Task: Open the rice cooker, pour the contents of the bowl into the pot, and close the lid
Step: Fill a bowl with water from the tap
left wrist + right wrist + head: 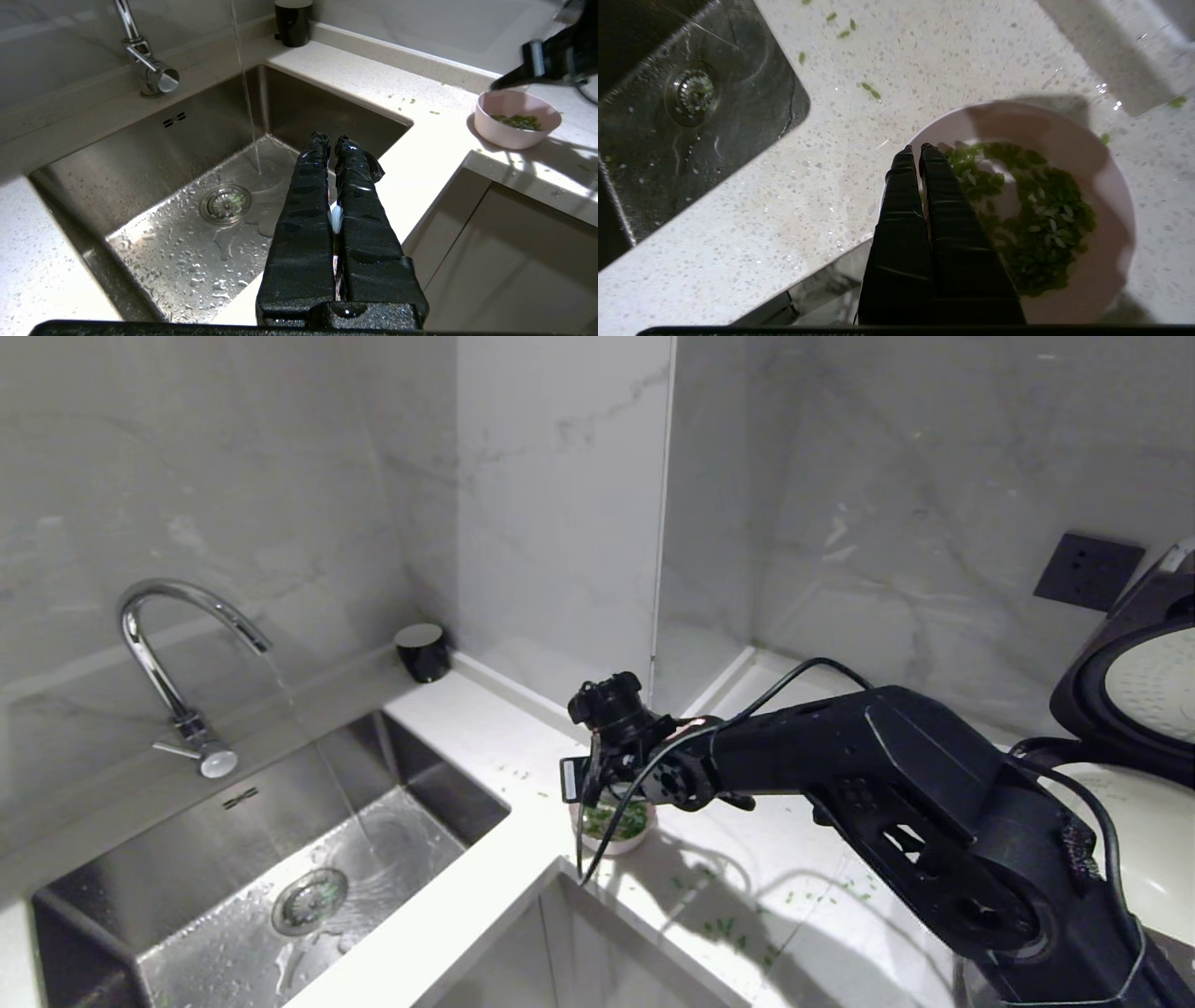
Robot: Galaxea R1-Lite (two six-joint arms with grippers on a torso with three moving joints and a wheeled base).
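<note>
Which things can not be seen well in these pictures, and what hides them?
- Rice cooker: head view, cut off by the right edge; front panel not visible.
- Pot: head view, inside partly hidden by the right arm.
- Bowl: head view, mostly behind the right gripper.
- Left gripper: only in its own wrist view; outside the head view.

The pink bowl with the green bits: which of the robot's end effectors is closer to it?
Right. The right end effector hangs just above the bowl rim; the left end effector sits away, over the sink.
</note>
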